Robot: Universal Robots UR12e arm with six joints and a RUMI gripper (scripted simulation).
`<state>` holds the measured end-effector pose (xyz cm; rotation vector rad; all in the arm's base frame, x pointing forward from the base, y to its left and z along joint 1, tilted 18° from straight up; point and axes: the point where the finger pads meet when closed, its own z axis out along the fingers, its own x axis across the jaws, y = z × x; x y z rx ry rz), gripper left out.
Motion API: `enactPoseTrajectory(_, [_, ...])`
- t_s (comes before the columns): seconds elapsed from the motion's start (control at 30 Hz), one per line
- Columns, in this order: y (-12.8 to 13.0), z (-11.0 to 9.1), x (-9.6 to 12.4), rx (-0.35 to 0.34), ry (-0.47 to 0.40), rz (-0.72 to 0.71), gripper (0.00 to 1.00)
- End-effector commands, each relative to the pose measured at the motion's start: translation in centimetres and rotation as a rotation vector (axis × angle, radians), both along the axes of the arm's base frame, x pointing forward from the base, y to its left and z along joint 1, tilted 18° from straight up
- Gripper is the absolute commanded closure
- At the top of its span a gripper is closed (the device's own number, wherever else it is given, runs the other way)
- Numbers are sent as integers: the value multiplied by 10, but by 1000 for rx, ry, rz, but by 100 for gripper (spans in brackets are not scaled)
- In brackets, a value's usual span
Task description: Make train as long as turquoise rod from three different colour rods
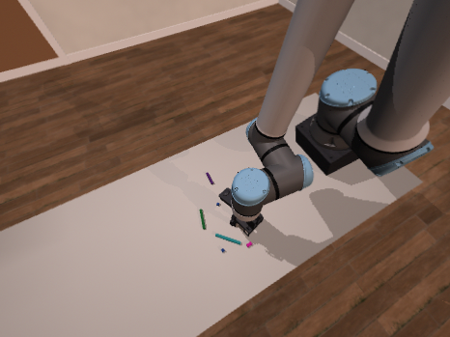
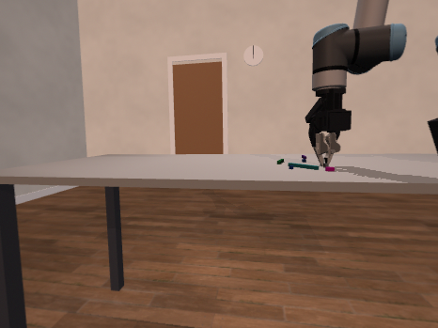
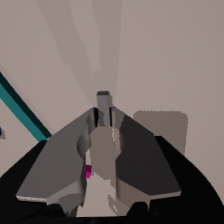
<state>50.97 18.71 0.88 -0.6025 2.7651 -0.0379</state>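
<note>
One grey rod point(image 3: 103, 101) sits between the closed tips of the claw point(image 1: 247, 229) point(image 2: 325, 163) point(image 3: 104, 109), low over the desk point(image 1: 121, 266) point(image 2: 141, 169) point(image 3: 165, 55); the claw is gripping it. Whether the rod has left the desk I cannot tell.

Just beside the claw, on the side of the long edge by the exterior camera, lies magenta point(image 1: 249, 244) point(image 2: 330, 169) point(image 3: 88, 171), near one end of turquoise point(image 1: 228, 238) point(image 2: 303, 166) point(image 3: 22, 112). One blue point(image 1: 223, 250) point(image 2: 290, 167) point(image 3: 1, 133) lies beyond turquoise; the other blue point(image 1: 218, 204) point(image 2: 304, 160) is on the opposite side, toward the far long edge. Green point(image 1: 202, 219) point(image 2: 280, 161) stands apart, and purple point(image 1: 210, 178) point(image 2: 304, 156) is nearest the far long edge.

No train is built yet. Purple, grey and one blue would make the length, so I judge the step to be picking up grey. Next, a straight lift to clear magenta and turquoise, then a carry to purple's end, turned to its line. Purple has fair room from the far long edge; the short edge by the base is well off. The second blue and green must stay out of the line.
</note>
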Motion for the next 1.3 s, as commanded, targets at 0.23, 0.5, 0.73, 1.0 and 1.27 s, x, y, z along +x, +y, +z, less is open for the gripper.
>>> enactPoseTrajectory(0.23, [-1, 16, -5, 0, -1, 0, 100])
enactPoseTrajectory(0.5, [-2, 44, -14, 0, -1, 0, 100])
enactPoseTrajectory(0.73, [-3, 70, -22, 0, -1, 0, 100])
enactPoseTrajectory(1.0, [-4, 92, -29, 0, -1, 0, 100])
enactPoseTrajectory(1.27, [-4, 95, -30, 0, -1, 0, 100])
